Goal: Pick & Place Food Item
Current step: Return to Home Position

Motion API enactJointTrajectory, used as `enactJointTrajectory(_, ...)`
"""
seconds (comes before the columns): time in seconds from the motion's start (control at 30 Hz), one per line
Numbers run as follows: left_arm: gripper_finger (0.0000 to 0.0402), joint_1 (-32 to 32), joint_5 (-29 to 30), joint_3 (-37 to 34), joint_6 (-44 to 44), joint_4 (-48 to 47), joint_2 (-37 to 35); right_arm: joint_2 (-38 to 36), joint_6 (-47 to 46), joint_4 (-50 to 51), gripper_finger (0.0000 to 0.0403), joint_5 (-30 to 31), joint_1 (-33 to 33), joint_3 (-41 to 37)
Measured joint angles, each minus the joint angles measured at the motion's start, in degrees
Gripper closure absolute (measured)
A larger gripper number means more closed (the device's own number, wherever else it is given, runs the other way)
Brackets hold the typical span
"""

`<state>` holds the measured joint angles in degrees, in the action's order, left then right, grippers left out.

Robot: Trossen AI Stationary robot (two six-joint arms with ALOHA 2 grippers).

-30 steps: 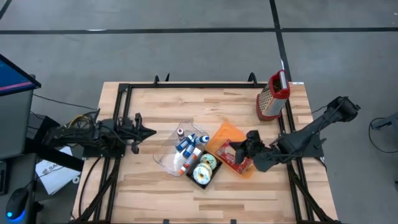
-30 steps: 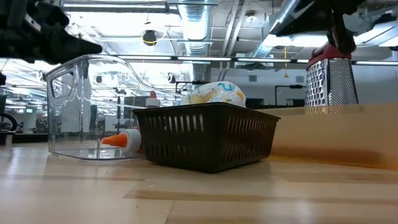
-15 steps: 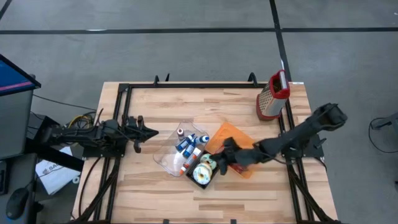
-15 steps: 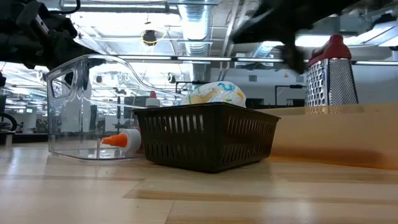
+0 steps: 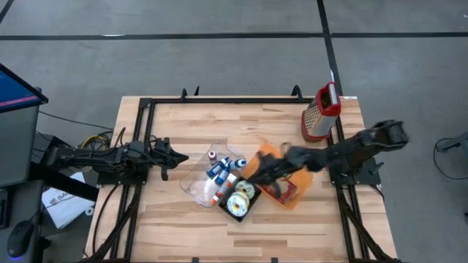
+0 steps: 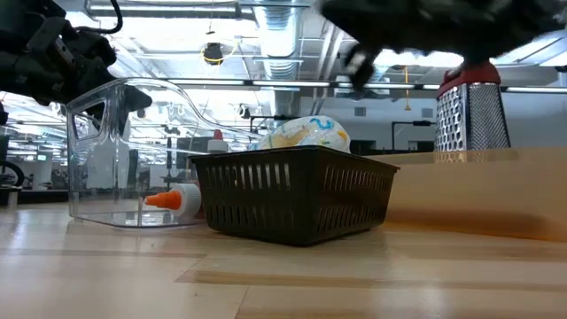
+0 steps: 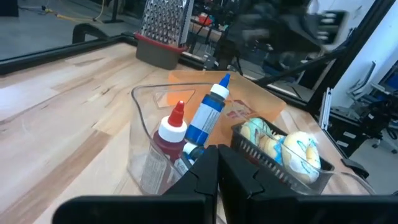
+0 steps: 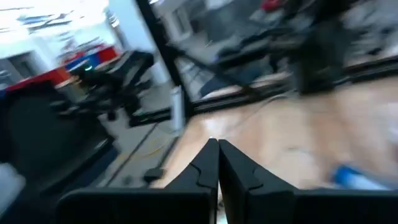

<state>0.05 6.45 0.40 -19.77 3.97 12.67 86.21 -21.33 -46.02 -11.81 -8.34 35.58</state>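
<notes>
Both grippers are empty above the table (image 5: 183, 124): the right gripper (image 5: 250, 171), clenched on nothing, has swung in a blur across the orange bin (image 5: 295, 200) since a moment ago; the left gripper (image 5: 181, 156), likewise pinched closed, waits toward the left edge. The red popcorn bag (image 5: 281, 191) lies inside that bin, right of the table's middle, so placing looks finished.

High view: overhead, looking straight down, far enough off to take in the whole table (image 5: 175, 219).
Low view: at table-top height, level, close to the black basket (image 6: 297, 199) and transparent bin (image 6: 115, 151).
Left wrist view: near, angled down onto the same bin and basket (grater (image 7: 163, 31) beyond, also in the high and low views).
Right wrist view: blurred, faces across the wood toward the room.
</notes>
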Motion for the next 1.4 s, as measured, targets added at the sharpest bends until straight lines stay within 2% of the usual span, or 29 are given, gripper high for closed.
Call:
enactJointTrajectory(0.13, 0.04, 0.0, 0.0, 0.0, 0.0, 0.0, 0.6, -12.2, 3.4, -3.3, 0.0403, 6.2, 0.5, -15.1)
enactJointTrajectory(0.2, 0.04, 0.0, 0.0, 0.0, 0.0, 0.0, 1.0, -18.4, 6.3, -3.0, 0.0403, 7.4, 0.3, -20.7)
enactJointTrajectory(0.37, 0.04, 0.0, 0.0, 0.0, 0.0, 0.0, 1.0, -30.4, 15.9, -1.1, 0.0403, 9.8, 1.7, -31.2)
enactJointTrajectory(0.47, 0.04, 0.0, -0.1, 0.0, 0.0, 0.0, 1.0, -35.7, 19.6, -1.0, 0.0403, 9.1, 2.7, -34.9)
enactJointTrajectory(0.8, 0.04, 0.0, -0.2, 0.0, 0.0, 0.1, 1.0, -51.9, 24.6, 13.0, 0.0403, 6.5, 3.9, -35.2)
enactJointTrajectory(0.93, 0.04, 0.0, -0.2, 0.0, 0.0, 0.1, 1.0, -60.3, 24.6, 22.4, 0.0403, 6.6, 3.9, -35.2)
enactJointTrajectory(1.23, 0.04, 0.0, -0.1, 0.0, 0.0, 0.2, 1.0, -81.5, 24.2, 45.2, 0.0403, 11.9, 4.7, -35.2)
enactJointTrajectory(1.4, 0.04, 0.0, 0.0, 0.0, 0.0, 0.3, 1.0, -85.2, 21.0, 45.3, 0.0403, 11.8, 5.8, -35.2)
